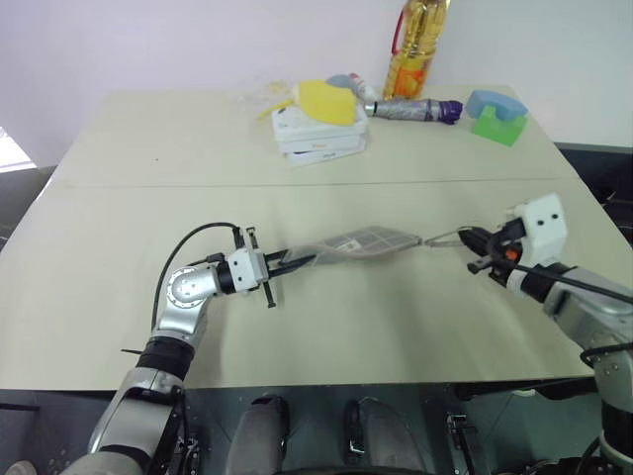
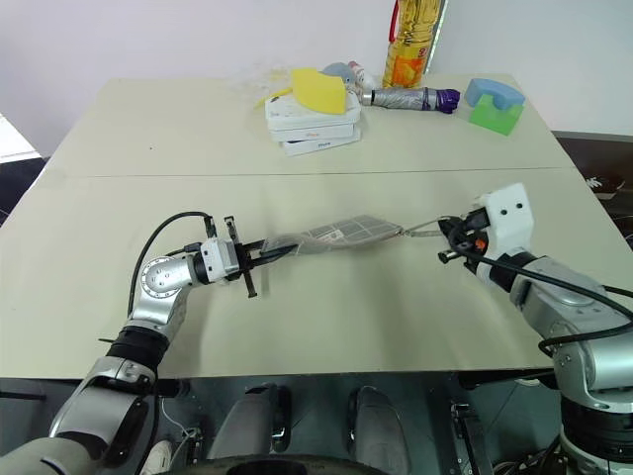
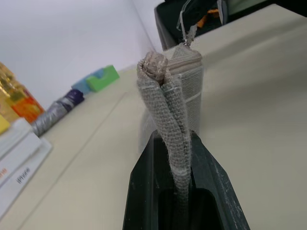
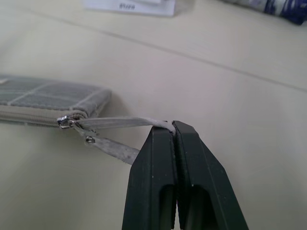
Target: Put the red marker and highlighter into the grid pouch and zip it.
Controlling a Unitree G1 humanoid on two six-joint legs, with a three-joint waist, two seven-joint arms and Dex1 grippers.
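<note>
While stretched between both grippers above table (image 1: 119, 327), grid pouch (image 1: 364, 240) hangs mid-table, zipper slider at right end. Left gripper (image 1: 297, 261) clamped tight on pouch's left fabric end. Right gripper (image 4: 171, 127) fully closed on white pull strap (image 4: 120, 122). White boxes (image 1: 318, 137) at far edge.

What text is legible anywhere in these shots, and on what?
White boxes: printing on the sides and orange marks, too blurred to read.
Oil bottle: red and yellow label, no words legible.
Grid pouch: small white label, too small to read.
Nothing quotable in any view.
</note>
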